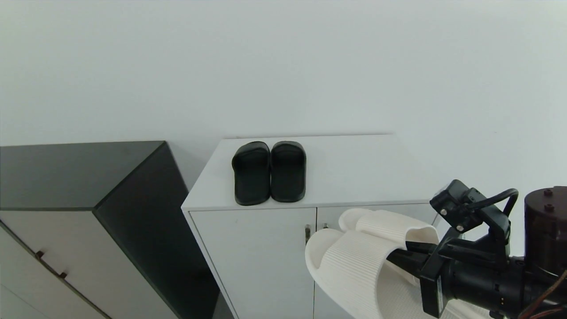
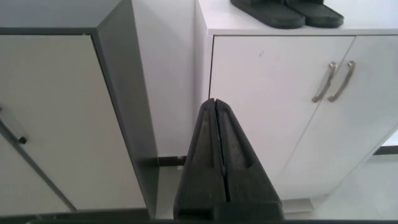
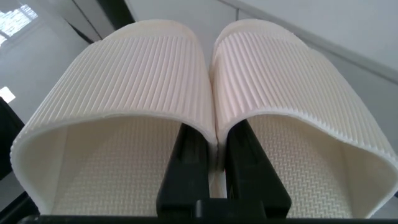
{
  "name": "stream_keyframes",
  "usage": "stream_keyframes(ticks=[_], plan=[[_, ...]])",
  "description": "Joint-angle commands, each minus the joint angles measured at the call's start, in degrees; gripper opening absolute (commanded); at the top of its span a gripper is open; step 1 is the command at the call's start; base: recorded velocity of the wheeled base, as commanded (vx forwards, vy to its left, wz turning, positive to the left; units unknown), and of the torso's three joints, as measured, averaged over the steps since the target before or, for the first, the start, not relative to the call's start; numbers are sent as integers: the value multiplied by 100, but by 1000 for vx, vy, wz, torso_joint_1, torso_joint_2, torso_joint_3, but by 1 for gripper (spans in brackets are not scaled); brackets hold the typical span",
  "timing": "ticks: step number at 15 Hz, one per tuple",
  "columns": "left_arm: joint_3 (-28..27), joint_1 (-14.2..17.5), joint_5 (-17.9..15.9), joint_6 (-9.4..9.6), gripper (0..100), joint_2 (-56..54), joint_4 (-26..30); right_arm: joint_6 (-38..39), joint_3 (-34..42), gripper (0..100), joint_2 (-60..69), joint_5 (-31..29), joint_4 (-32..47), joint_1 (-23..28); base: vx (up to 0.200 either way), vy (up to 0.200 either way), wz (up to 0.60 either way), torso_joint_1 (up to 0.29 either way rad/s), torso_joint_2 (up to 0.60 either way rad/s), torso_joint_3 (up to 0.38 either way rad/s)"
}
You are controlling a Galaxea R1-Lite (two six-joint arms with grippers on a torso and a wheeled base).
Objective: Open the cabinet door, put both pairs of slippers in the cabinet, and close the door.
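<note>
White cabinet (image 1: 248, 261) is set against a plain wall, doors shut. Black slippers (image 1: 269, 173) are parked on its top. White slippers (image 1: 354, 261) are pinched by their inner walls in the right gripper (image 3: 216, 168), just before the doors. Left gripper (image 2: 222, 149) is pressed together, empty. Risk: the pair could be knocked loose if a door is swung out into it.

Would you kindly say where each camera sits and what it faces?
Head view: from the head, down onto cabinet and black slippers; right end effector holding white slippers shows.
Left wrist view: faces cabinet doors past its shut left end effector.
Right wrist view: along its fingers into white slippers.
Shared by head and left wrist: black slippers.
</note>
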State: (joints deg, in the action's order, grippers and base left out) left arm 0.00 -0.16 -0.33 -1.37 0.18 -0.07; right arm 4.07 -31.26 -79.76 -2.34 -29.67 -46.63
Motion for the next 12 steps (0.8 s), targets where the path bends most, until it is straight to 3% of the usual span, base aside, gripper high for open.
stream_keyframes(ticks=[1, 12], plan=[[0, -2, -2, -4, 0, 8, -1, -3, 23, 0, -13, -12, 5, 5, -200, 0, 0, 2, 7, 2], [0, -2, -2, -4, 0, 8, -1, -20, 129, 0, -382, -3, -21, -13, 0, 0, 0, 0, 0, 0]])
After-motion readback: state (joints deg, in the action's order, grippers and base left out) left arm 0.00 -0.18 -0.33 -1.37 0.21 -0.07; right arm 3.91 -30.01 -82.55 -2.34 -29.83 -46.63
